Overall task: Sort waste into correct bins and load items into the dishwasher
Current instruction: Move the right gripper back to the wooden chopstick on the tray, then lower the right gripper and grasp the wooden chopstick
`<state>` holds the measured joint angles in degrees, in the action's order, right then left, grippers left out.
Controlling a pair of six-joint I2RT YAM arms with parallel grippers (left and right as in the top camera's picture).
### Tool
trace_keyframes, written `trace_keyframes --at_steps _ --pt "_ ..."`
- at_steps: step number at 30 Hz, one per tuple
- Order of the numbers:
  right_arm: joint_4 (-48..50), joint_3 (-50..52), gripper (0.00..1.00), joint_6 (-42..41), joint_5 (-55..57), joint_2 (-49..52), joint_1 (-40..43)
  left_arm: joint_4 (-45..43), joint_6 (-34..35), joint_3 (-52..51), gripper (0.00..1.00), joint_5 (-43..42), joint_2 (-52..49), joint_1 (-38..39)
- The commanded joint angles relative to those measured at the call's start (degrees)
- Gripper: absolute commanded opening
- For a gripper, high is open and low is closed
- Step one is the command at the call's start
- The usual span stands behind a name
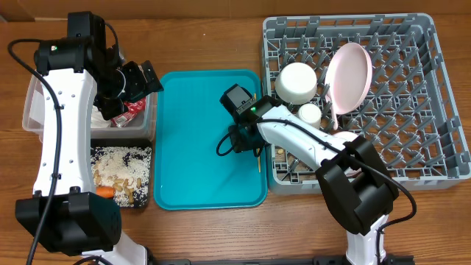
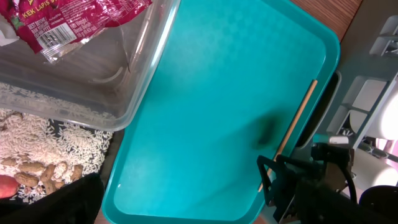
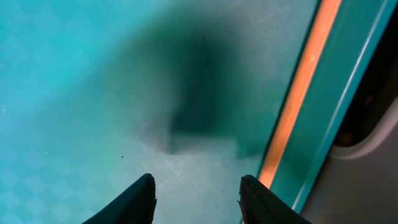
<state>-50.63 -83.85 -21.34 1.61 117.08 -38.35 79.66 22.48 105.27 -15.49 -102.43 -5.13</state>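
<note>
Hovering low over the teal tray (image 1: 191, 147), right hand (image 3: 198, 186) fingers apart, empty; chopstick (image 3: 298, 93) lies just beside it on the rack side, long axis along the tray rim; left hand (image 1: 136, 79) well apart, wide open

Your left arm (image 1: 62, 110) is rising tall at far left, wrist bending over to right. Your left gripper (image 1: 138, 79) is pointing right and downward; fingers wide open. Your right arm (image 1: 309, 140) is stretching leftward, wrist tipping down. Your right gripper (image 3: 196, 199) is hovering low, fingers (image 3: 134, 202) standing apart, gripping nothing.
</note>
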Motion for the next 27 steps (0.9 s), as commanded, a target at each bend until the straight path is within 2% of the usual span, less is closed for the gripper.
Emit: trace_keyframes --at_steps 1,27 --pt "-0.2 0.6 0.47 -3.1 2.7 2.5 0.5 -0.2 0.2 1.2 1.00 -0.6 -0.2 0.1" --pt "2.0 0.5 0.52 -4.2 12.7 2.5 -0.9 -0.2 0.2 1.2 1.00 -0.6 -0.2 0.1"
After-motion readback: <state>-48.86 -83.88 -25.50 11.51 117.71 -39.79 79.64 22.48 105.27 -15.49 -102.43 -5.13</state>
